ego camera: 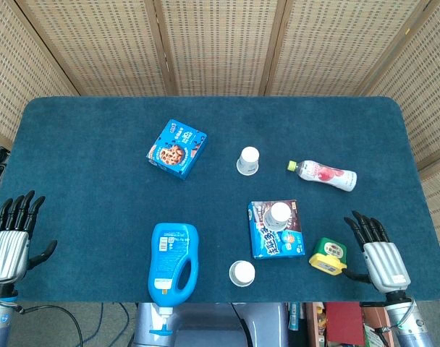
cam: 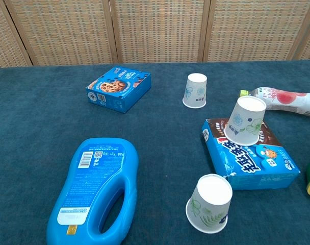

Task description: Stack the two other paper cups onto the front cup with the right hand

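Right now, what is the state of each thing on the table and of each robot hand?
Front cup: upside down, on the cloth.
Middle cup: upside down, on the cookie box.
Far cup: upside down, alone.
Detergent bottle: lying flat.
Drink bottle: lying on its side.
Left robot hand: open.
Right robot hand: open.

On the blue table (ego camera: 97, 144) lie a blue detergent bottle (ego camera: 174, 264), two blue cookie boxes (ego camera: 177, 149) (ego camera: 276, 230), a pink drink bottle (ego camera: 326, 175) on its side, and a yellow tape measure (ego camera: 328, 256).
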### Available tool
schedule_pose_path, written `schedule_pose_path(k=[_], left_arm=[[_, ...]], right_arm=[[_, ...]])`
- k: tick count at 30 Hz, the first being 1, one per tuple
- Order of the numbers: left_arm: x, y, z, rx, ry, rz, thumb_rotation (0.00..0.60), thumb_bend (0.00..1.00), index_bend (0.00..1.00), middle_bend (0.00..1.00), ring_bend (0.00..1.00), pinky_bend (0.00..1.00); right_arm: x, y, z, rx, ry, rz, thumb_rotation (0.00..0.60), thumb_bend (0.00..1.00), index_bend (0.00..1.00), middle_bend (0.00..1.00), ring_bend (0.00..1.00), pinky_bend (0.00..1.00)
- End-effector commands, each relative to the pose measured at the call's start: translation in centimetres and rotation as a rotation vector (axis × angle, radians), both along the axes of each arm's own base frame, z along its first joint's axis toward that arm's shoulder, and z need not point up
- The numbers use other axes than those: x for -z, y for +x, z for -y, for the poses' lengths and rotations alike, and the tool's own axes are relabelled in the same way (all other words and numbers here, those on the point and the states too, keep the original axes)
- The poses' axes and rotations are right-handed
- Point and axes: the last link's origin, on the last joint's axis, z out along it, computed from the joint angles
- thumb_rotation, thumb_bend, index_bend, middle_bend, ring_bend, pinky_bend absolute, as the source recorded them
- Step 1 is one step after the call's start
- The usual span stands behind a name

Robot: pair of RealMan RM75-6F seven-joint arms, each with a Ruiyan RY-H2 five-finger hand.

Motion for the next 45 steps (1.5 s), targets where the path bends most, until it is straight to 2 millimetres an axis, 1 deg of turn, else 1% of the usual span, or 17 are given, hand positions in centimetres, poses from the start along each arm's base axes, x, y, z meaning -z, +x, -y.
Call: schedule_pose_path(k=[1,23,27,29,31,35,39,43,45], left_arm=[[0.0,0.0,0.0,0.000,0.001,0.000,0.600,0.27,0.00,0.00,0.00,0.00],[-0.3,-0.1,0.1,-0.003,0.009,0.005,0.600,0.27,0.00,0.00,0.00,0.00],[-0.3,0.0,0.1,-0.003,0.011,0.003,0.600,0.27,0.00,0.00,0.00,0.00],[-0.3,0.0,0.1,-0.002,0.011,0.002,0.600,0.27,0.00,0.00,0.00,0.00],[-0.3,0.1,0.1,0.002,0.011,-0.001,0.600,0.27,0.00,0.00,0.00,0.00],[-0.3,0.1,0.2,0.000,0.015,0.000,0.600,0.27,0.00,0.00,0.00,0.00],[-0.3,0.1,0.1,-0.001,0.012,-0.002,0.600,0.27,0.00,0.00,0.00,0.00],[-0.1,0.1,0.1,0.000,0.005,-0.004,0.600,0.27,0.00,0.00,0.00,0.00],[0.0,0.1,0.1,0.000,0.004,-0.005,0.600,0.27,0.00,0.00,0.00,0.00]], right_arm=[[0.0,0.0,0.0,0.000,0.001,-0.001,0.600,0.13,0.09,0.00,0.00,0.00],[-0.1,0.0,0.2,0.004,-0.005,0.004,0.600,0.13,0.09,0.00,0.00,0.00],[-0.6,0.2,0.9,-0.005,-0.019,0.008,0.600,0.13,0.09,0.00,0.00,0.00],[-0.9,0.8,1.8,-0.021,-0.026,0.010,0.600,0.13,0.09,0.00,0.00,0.00],[-1.7,2.1,4.9,-0.053,-0.034,0.013,0.600,0.13,0.11,0.00,0.00,0.00],[-2.3,3.2,8.7,-0.040,-0.005,-0.023,0.600,0.13,0.15,0.00,0.00,0.00],[-2.3,4.1,11.1,-0.022,0.030,-0.037,0.600,0.13,0.22,0.00,0.00,0.00],[-2.1,5.2,12.9,-0.022,0.057,-0.069,0.600,0.13,0.26,0.02,0.00,0.00],[-2.0,5.6,13.5,-0.017,0.074,-0.078,0.600,0.13,0.27,0.02,0.00,0.00]])
